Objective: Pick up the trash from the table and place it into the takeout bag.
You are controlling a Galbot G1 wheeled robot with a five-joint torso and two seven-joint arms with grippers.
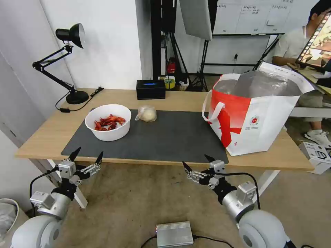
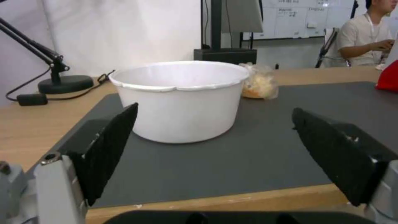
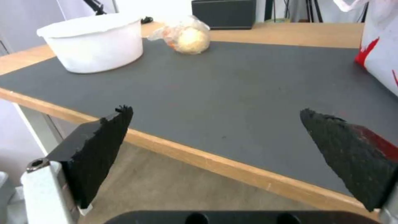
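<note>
A white bowl (image 1: 108, 122) of red crayfish shells stands on the left part of the dark grey mat (image 1: 165, 137); its plain side shows in the left wrist view (image 2: 180, 99) and in the right wrist view (image 3: 93, 42). A clear baggie with a beige lump (image 1: 147, 113) lies just behind it to the right (image 2: 259, 84) (image 3: 186, 35). The white-and-red takeout bag (image 1: 255, 113) stands open at the table's right end (image 3: 379, 53). My left gripper (image 1: 87, 155) and right gripper (image 1: 198, 162) hang open above the table's front edge, holding nothing.
A black desk lamp (image 1: 69, 51) stands at the table's back left and a black box (image 1: 150, 89) at the back middle. A silver box (image 1: 174, 234) with a cable lies on the floor. A cardboard carton (image 1: 317, 155) sits on the floor at right.
</note>
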